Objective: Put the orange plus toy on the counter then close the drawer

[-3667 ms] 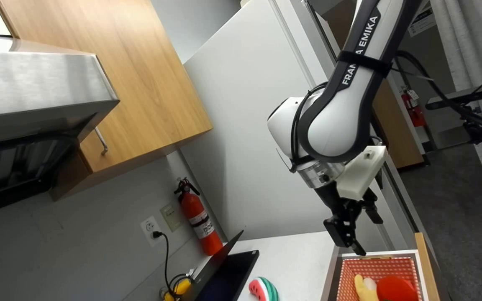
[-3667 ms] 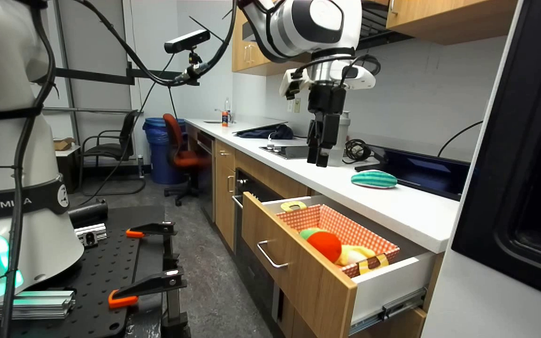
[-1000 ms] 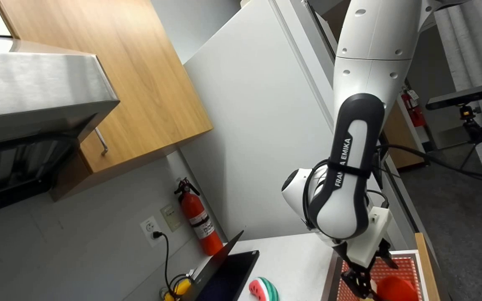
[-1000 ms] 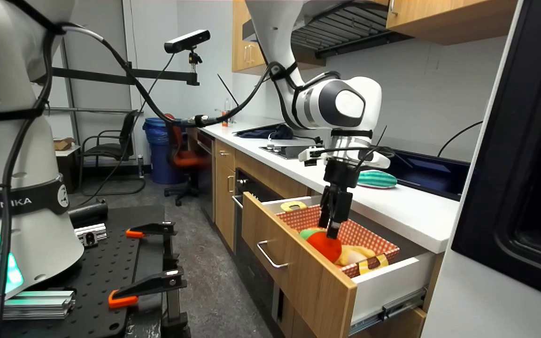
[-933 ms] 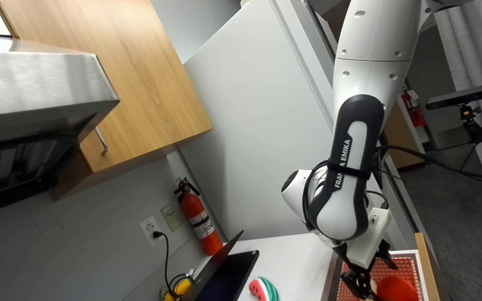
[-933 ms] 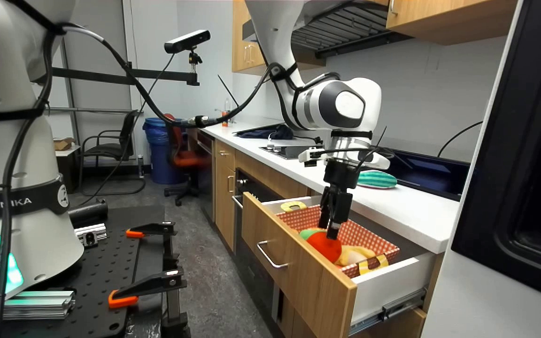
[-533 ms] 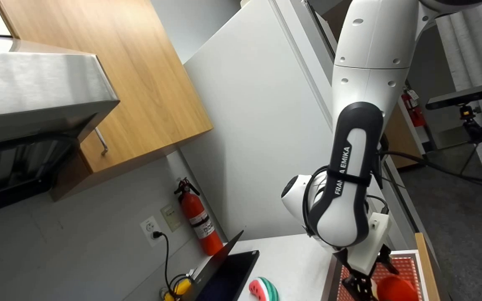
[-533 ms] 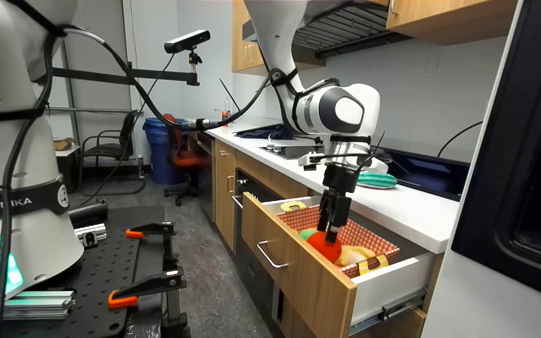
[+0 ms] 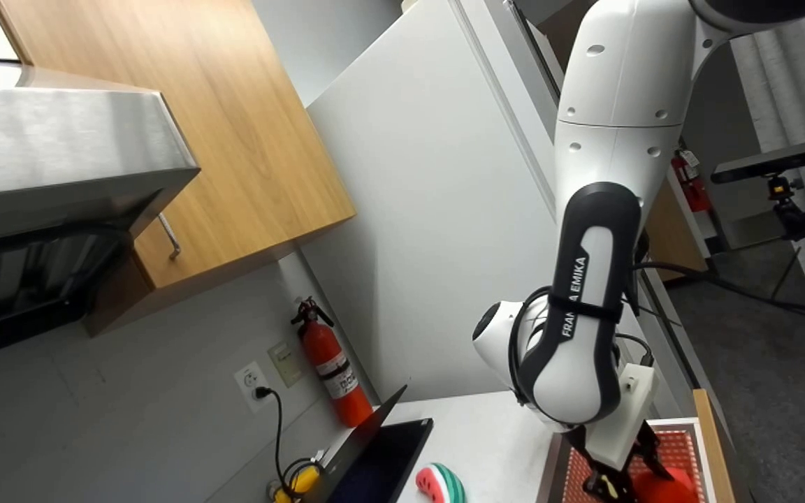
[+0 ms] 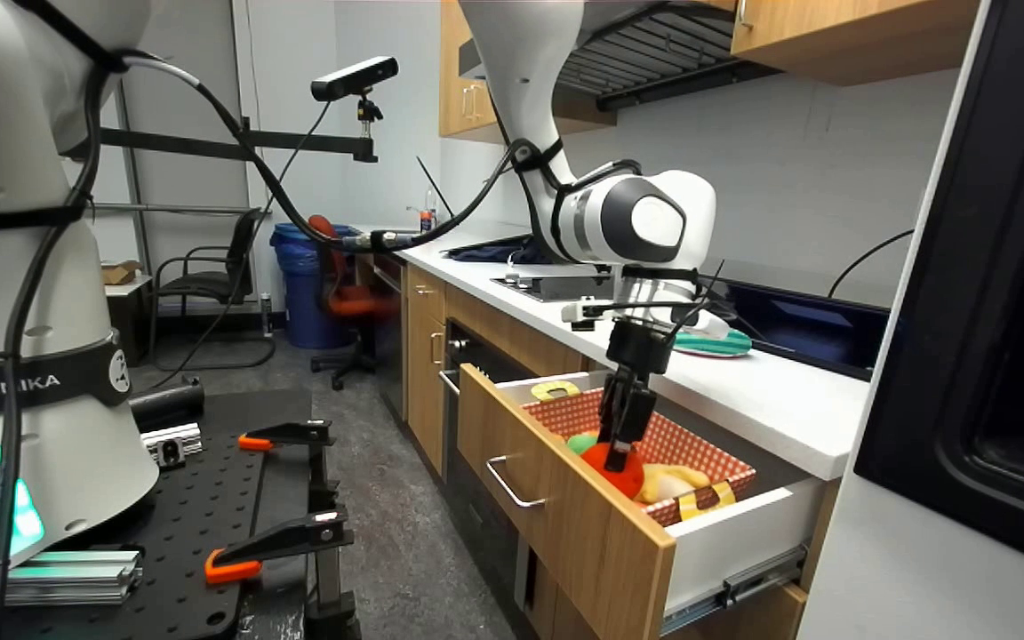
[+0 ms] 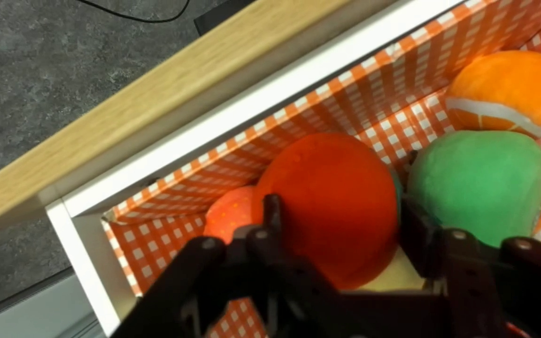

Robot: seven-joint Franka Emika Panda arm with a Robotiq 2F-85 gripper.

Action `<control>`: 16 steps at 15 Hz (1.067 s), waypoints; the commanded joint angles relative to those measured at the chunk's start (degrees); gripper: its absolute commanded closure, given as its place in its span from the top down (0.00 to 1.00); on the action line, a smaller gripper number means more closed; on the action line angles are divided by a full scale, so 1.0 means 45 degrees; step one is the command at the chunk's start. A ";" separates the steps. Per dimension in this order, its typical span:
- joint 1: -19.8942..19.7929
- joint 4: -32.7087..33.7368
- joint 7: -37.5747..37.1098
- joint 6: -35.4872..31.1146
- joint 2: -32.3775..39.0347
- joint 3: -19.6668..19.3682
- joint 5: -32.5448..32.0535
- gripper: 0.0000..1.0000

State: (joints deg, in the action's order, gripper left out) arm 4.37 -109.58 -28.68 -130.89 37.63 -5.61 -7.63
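Red-orange toy (image 11: 334, 202), round and plump, lies in the checked basket (image 11: 162, 244) inside the pulled-out drawer (image 10: 583, 520). Dark fingers (image 11: 418, 244) stand on either side of it; from here I can't tell whether they grip it. Above the drawer runs the long white worktop (image 10: 770, 400), with a watermelon toy (image 9: 444, 483) on it and a stove top (image 10: 565, 288) farther along. An orange chair (image 10: 354, 302) and a blue bin (image 10: 300, 308) stand on the grey floor (image 10: 388, 551); a fire extinguisher (image 9: 335, 363) is by the wall (image 9: 165, 391).
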 commanded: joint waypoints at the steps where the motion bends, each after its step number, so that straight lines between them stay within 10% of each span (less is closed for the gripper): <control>1: 0.0245 0.0225 0.0002 -0.0110 0.0178 -0.0218 0.0211 0.32; 6: 0.0431 -0.0269 0.0114 0.0353 -0.0666 -0.0089 0.0211 0.02; 16: 0.1170 -0.0387 -0.0219 0.2101 -0.3176 -0.0046 -0.0606 0.04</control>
State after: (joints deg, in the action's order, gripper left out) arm 8.60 -110.25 -28.60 -124.20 27.79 -5.42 -8.30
